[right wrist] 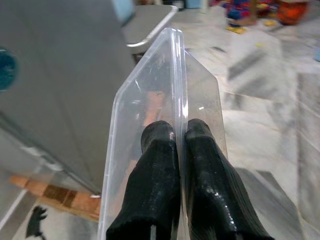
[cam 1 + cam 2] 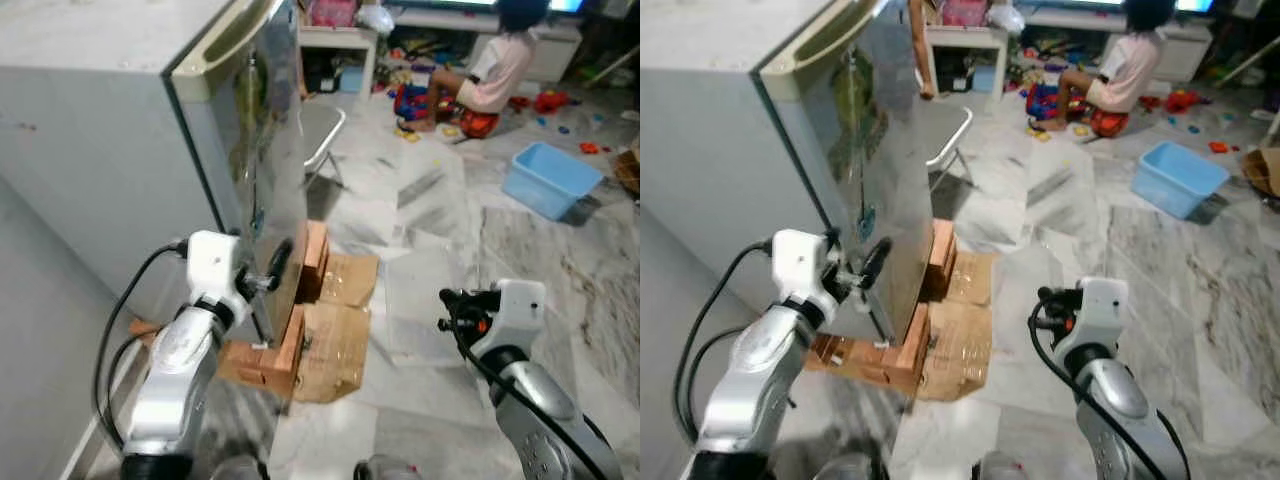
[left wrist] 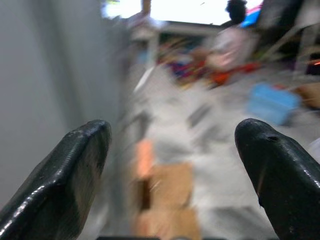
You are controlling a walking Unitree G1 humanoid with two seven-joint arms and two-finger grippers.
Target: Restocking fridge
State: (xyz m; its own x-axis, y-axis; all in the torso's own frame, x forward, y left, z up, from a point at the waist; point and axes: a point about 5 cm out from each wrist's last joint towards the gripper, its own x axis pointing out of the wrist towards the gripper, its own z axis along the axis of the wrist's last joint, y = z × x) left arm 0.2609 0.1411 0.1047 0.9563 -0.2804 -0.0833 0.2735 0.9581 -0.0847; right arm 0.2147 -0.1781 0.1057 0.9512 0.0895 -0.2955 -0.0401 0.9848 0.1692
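While the fridge (image 2: 150,130) is standing with its door closed at the robot's left, raised on wooden blocks (image 2: 268,360) with flattened cardboard (image 2: 335,345) beside them on the marble floor (image 2: 440,230), the left claw (image 2: 275,268) is being held right at the lower edge of the fridge door (image 2: 270,180), its fingers (image 3: 75,170) spread wide apart with nothing between them. The right claw (image 1: 179,165) is being kept closed on the rim of a clear plastic container (image 1: 165,115), the fingertips pinching the thin wall; the container (image 2: 420,300) is being carried low, in front of the robot and to the right of the fridge, above the floor. Whether anything is lying inside it cannot be told. A folding chair (image 2: 325,135) is standing just beyond the fridge. Farther back, a person (image 2: 490,65) is sitting on the floor among scattered toys (image 2: 420,100), and a blue plastic tub (image 2: 550,178) is resting well apart to the right.
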